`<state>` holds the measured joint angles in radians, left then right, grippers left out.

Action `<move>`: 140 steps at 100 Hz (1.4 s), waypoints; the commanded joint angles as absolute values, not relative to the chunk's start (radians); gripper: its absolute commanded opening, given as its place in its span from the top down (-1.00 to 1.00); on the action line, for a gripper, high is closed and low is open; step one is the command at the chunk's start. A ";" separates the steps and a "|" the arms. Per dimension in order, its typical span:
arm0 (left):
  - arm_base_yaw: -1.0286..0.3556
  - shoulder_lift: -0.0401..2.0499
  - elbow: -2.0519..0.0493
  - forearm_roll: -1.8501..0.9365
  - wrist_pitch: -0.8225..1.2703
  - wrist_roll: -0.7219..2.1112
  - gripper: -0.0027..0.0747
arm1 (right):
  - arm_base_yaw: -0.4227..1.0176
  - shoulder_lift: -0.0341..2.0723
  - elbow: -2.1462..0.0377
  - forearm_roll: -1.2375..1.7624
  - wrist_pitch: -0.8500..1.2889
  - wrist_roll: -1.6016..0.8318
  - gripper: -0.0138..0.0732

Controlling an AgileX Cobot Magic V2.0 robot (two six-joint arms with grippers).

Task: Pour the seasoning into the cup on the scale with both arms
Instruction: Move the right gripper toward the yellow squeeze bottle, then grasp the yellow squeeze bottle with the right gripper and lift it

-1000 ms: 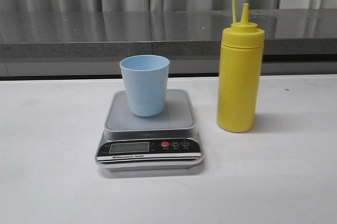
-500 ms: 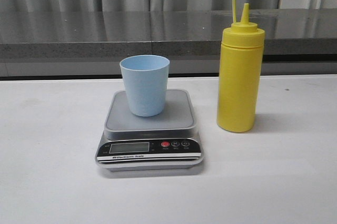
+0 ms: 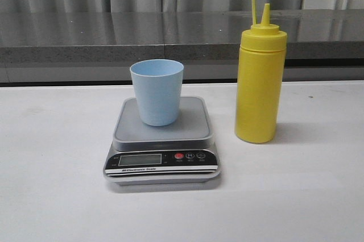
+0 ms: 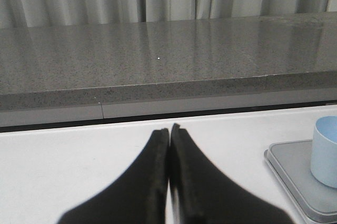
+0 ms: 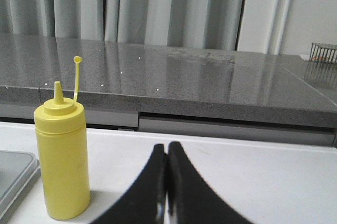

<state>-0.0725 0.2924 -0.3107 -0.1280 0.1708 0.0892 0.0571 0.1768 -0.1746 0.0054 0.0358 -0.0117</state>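
Observation:
A light blue cup stands upright on the grey platform of a small digital scale at the table's middle; both also show in the left wrist view, the cup and the scale. A tall yellow squeeze bottle with its cap flipped up stands on the table right of the scale, and in the right wrist view. My left gripper is shut and empty, left of the scale. My right gripper is shut and empty, right of the bottle. Neither gripper shows in the front view.
A white table bears everything. A grey stone ledge runs along its far edge, with grey curtains behind. A small wire rack sits on the ledge at the far right.

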 commanded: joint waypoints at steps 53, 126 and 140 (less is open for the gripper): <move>-0.070 0.299 -0.336 -0.134 0.089 0.083 0.98 | 0.057 0.940 -0.505 0.008 -0.382 -0.011 0.96; -0.070 0.299 -0.336 -0.134 0.089 0.083 0.98 | 0.271 1.123 -0.370 -0.127 -0.535 -0.009 -0.39; -0.070 0.299 -0.336 -0.134 0.089 0.083 0.98 | 0.271 1.154 -0.318 -0.127 -0.678 -0.009 -0.67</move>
